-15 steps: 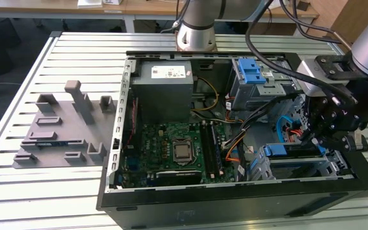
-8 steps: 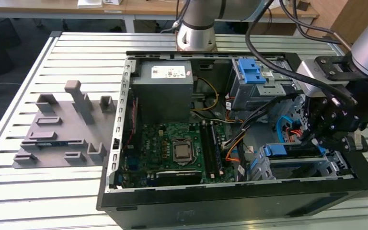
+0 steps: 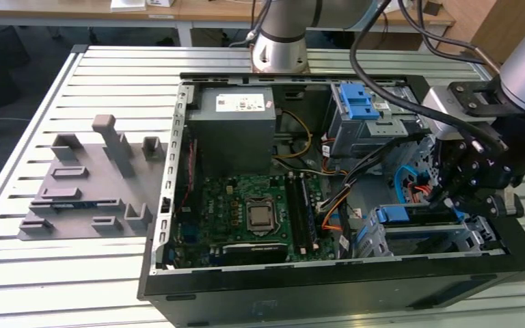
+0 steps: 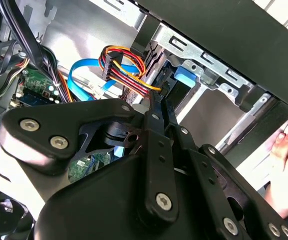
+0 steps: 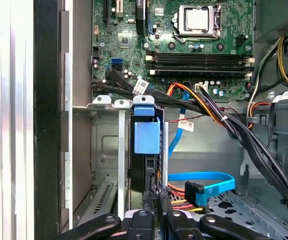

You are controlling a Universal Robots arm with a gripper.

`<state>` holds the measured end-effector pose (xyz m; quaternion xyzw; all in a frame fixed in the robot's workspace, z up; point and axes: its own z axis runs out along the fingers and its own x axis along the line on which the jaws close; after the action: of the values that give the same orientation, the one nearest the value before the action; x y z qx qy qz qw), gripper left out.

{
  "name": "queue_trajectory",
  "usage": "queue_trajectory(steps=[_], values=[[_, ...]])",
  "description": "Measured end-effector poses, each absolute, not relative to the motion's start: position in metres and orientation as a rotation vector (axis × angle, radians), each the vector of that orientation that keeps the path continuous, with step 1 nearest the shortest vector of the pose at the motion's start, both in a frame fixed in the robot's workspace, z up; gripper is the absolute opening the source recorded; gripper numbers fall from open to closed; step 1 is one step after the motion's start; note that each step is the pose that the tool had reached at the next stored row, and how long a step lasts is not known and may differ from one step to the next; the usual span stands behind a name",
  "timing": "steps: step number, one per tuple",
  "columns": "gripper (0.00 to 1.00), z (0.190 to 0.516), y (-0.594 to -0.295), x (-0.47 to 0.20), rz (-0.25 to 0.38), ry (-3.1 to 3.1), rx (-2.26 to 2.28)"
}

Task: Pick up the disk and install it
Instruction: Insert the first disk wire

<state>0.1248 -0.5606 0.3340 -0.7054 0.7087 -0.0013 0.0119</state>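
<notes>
1. The gripper (image 3: 454, 198) hangs low inside the open computer case (image 3: 335, 287), at the drive cage (image 3: 426, 236) near the front corner. In both wrist views its jaws look pressed close together at the rear edge of the disk (image 5: 146, 165), but whether they pinch it or only push cannot be told.
2. The disk stands on edge in the cage slot, its blue bracket (image 5: 147, 131) facing outward; it appears seated or nearly so.
3. Room is tight: cage walls flank the disk, and the blue data cable (image 5: 203, 182) and power wires (image 4: 121, 62) lie just beside the fingers.
4. Farther off sit the motherboard (image 3: 253, 215) and the grey power supply (image 3: 237, 130).
5. A person's fingers (image 4: 286, 165) rest at the case edge.
</notes>
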Motion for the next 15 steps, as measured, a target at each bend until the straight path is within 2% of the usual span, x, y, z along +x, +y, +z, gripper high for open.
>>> queue_trajectory(steps=[15], values=[[0.16,0.3304,-0.5607,0.1248,-0.002,2.211,-2.200]])
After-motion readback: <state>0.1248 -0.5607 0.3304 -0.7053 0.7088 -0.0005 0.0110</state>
